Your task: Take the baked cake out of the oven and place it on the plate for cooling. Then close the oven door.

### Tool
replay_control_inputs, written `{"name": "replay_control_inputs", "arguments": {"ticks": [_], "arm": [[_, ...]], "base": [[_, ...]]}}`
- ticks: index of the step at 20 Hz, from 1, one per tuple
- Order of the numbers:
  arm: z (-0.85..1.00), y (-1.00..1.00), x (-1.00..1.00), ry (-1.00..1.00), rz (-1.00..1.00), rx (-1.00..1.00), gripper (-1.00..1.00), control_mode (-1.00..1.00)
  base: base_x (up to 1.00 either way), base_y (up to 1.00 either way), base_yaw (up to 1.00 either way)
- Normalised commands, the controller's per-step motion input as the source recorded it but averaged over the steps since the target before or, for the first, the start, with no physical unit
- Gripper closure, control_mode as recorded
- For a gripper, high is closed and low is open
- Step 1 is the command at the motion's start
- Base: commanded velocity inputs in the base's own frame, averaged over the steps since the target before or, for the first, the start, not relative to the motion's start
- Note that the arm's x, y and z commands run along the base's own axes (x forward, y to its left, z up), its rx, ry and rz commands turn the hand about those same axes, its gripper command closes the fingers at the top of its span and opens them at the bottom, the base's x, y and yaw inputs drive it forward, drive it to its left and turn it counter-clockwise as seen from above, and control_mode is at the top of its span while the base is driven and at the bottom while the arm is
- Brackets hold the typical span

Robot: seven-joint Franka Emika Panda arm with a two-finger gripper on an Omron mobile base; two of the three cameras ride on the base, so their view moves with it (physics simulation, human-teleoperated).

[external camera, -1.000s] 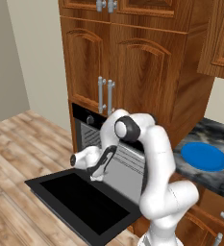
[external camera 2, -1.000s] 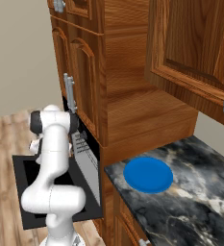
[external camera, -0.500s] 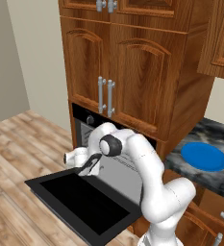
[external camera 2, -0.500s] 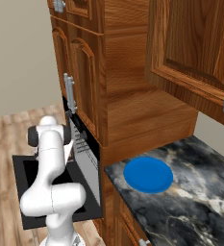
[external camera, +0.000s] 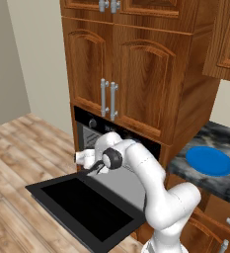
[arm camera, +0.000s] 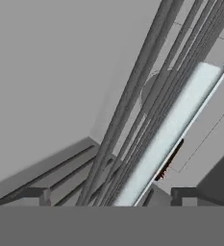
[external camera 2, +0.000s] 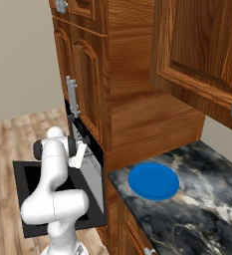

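I see the oven door (external camera: 84,207) dropped fully open, a black panel lying flat and level out over the wood floor (external camera: 18,163), in front of the oven (external camera: 94,133), which is built in beneath tall wooden cabinets (external camera: 131,69). My arm is bent low and forward, its hand reaching into the oven's mouth just above the door's inner edge. In the left base view the tool (external camera: 89,170) sits at the cavity's opening, below the knob panel; from the right base view it shows at the gap between the open door and the oven front (external camera 2: 76,158).

Through the hand camera I look along the wire rack (arm camera: 132,120), its dark bars running diagonally across the grey oven interior. A pale rectangular tray (arm camera: 168,129) lies on the rack, foreshortened into a bright strip. A thin sliver of dark brown and red, which I take to be the baked cake (arm camera: 168,161), peeks out just beyond the tray's far edge; it is too small for me to make out its shape. The two fingertips (arm camera: 34,194) stand well apart at the bottom of that view, the tool released and gripping nothing.

The blue plate (external camera 2: 153,180) rests on the dark marbled desk (external camera 2: 202,199) to the right of the oven, well apart from the hand, with nothing on it.
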Motion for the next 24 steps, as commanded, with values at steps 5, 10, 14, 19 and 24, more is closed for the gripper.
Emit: {"name": "replay_control_inputs", "arguments": {"ticks": [5,10,14,19,24], "arm": [[-0.54,-0.22,0.38,0.00,0.00,-0.09,-1.00,-1.00],[-0.58,-0.08,0.27,0.00,0.00,-0.08,-1.00,-1.00],[-0.28,-0.10,0.34,0.00,0.00,0.00,-1.00,-1.00],[-0.48,-0.25,0.15,0.00,0.00,0.00,-1.00,-1.00],[-0.18,-0.38,0.22,0.00,0.00,0.03,1.00,-1.00]], "base": [[0.00,0.00,0.00],[0.00,0.00,0.00],[0.00,0.00,0.00],[0.00,0.00,0.00],[0.00,0.00,0.00]]}}
